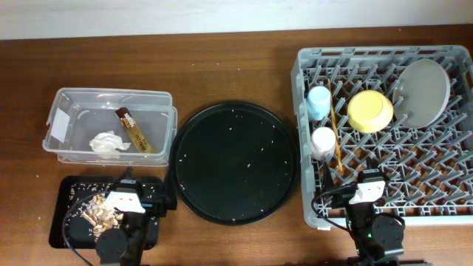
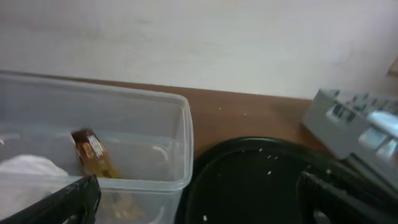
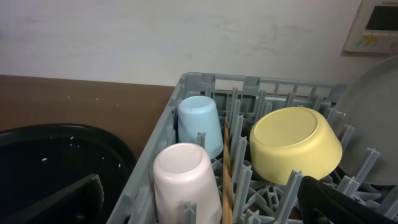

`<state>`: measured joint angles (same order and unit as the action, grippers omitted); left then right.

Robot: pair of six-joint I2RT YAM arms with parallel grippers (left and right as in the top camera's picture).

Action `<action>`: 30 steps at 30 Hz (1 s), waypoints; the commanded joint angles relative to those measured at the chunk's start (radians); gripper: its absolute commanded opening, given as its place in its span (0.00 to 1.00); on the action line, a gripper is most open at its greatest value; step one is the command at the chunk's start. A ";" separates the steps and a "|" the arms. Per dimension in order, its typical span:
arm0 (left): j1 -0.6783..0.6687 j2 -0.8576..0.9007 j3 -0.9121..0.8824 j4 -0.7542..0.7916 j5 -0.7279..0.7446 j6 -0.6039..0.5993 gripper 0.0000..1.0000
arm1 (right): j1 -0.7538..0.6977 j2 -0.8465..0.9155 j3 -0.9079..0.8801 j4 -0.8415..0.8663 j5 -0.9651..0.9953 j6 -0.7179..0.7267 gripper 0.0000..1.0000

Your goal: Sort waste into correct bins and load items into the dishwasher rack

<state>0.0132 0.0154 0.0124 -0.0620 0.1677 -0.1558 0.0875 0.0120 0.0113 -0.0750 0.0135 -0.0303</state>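
Observation:
The grey dishwasher rack holds an upturned blue cup, a pink cup, the yellow bowl, the pale plate and the chopsticks. My right gripper stands open at the rack's near edge. In its wrist view the pink cup sits ahead between the wide fingers. The clear tub contains the white napkin and brown wrapper. The flat black tray carries beige food scraps. My left gripper hangs open above it, holding nothing.
A large round black tray speckled with rice-like crumbs lies between the tub and the rack. In the left wrist view the tub's corner and this tray lie ahead. Brown tabletop surrounds everything.

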 commanded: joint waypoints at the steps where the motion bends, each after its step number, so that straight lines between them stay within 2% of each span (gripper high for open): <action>1: -0.005 -0.010 -0.003 -0.006 -0.008 0.104 0.99 | -0.004 -0.006 -0.006 -0.007 -0.002 0.000 0.98; 30: -0.005 0.018 -0.003 -0.006 -0.008 0.104 0.99 | -0.004 -0.006 -0.006 -0.007 -0.002 0.000 0.98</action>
<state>0.0132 0.0158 0.0124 -0.0628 0.1677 -0.0708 0.0875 0.0120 0.0113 -0.0750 0.0135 -0.0299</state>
